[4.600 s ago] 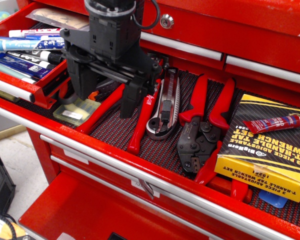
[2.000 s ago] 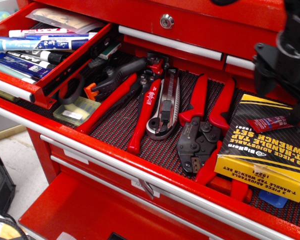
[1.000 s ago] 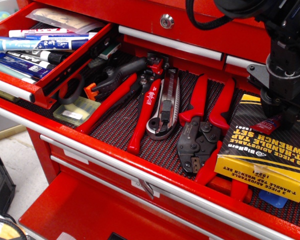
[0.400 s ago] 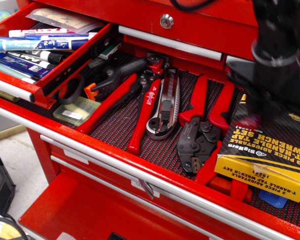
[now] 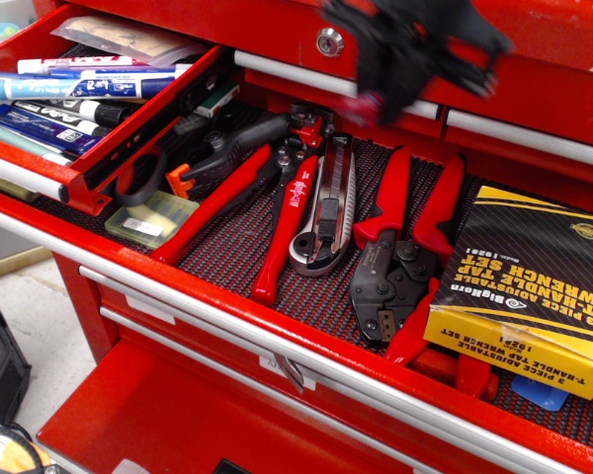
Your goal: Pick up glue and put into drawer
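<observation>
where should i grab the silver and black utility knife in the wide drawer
Mid-body, from above, jaws across its narrow width. The silver and black utility knife lies flat on the black ribbed liner, with red-handled pliers and a red-handled crimper close on either side, so a sideways approach looks blocked.

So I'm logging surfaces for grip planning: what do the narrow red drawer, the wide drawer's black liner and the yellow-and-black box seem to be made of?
The narrow red drawer looks like painted sheet metal: glossy red walls and a silver bar handle. The black liner looks like ribbed rubber or foam, matte with a fine grid texture. The yellow-and-black box looks like printed cardboard, with flat faces, sharp folded edges and a slight sheen.
</observation>
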Controlling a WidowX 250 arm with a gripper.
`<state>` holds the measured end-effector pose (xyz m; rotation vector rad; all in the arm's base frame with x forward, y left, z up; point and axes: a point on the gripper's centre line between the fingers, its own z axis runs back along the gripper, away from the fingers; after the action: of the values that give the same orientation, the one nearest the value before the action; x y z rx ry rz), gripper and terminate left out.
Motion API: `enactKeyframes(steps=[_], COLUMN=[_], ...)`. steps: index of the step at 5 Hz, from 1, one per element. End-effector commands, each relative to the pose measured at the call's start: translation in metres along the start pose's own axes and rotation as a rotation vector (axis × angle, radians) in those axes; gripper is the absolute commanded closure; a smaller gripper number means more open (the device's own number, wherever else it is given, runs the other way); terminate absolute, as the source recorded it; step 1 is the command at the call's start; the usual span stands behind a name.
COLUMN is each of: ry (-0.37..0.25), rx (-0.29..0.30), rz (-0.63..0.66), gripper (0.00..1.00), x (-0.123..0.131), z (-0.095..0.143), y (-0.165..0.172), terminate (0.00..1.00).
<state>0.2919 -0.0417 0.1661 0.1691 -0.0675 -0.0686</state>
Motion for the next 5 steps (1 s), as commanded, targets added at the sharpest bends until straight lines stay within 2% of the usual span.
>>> enactKeyframes(steps=[1,3,4,5], ry=[-0.029,-0.146,-0.202,-0.202], rx=[0.131,0.206,0.162,0.162], rz=[-0.04,-0.318,-0.406,-0.406], gripper=[1.0,1.0,0.0,0.0], x=[-0.028,-0.043,-0.045,-0.045], z=[-0.001,-0.01,-0.013,-0.013], y=[0.078,0.178,0.229,0.229], terminate=[0.0,0.0,0.0,0.0])
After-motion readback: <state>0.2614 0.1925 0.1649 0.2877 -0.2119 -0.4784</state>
